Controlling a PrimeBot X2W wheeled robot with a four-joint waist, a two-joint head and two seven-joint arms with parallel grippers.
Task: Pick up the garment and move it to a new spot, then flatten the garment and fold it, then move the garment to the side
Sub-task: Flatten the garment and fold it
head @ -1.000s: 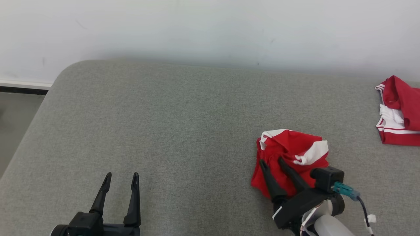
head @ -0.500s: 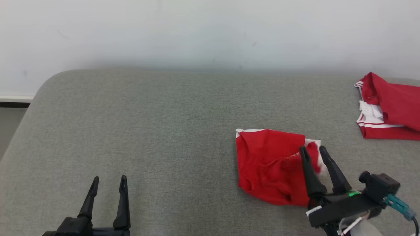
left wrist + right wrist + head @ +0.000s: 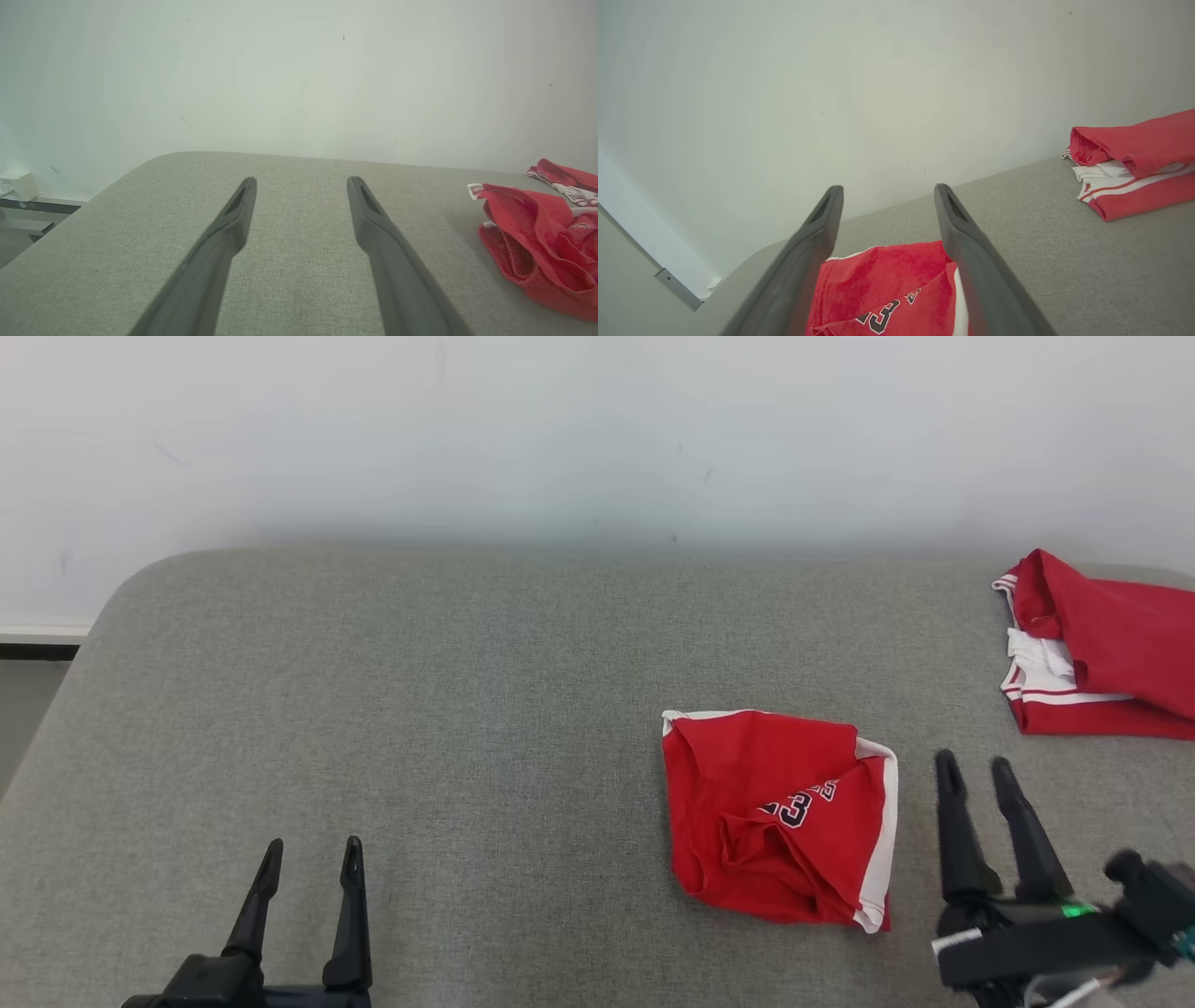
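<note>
There, on the grey fabric-covered bench (image 3: pixel 467 709), the red knit garment with white trim and a dark printed number (image 3: pixel 780 817) lay bunched in a rough, creased square. In the head view it sat right of the bench's middle and toward the near edge. The right gripper (image 3: pixel 976 763) stood just beside the garment, on its right, with its two long dark fingers spread wide and holding nothing; they were apart from the cloth in the head view. In the right wrist view the garment's white-edged side and the number showed low down past those fingers. The left gripper (image 3: pixel 313 845) hung well apart from the garment, over bare bench at the lower left, its fingers likewise wide and empty. A second heap of red and white clothing with striped edges (image 3: pixel 1102 653) lay at the far right of the bench, near the pale wall (image 3: pixel 560 429) and well apart from the garment. The bench's far left corner was rounded.
</note>
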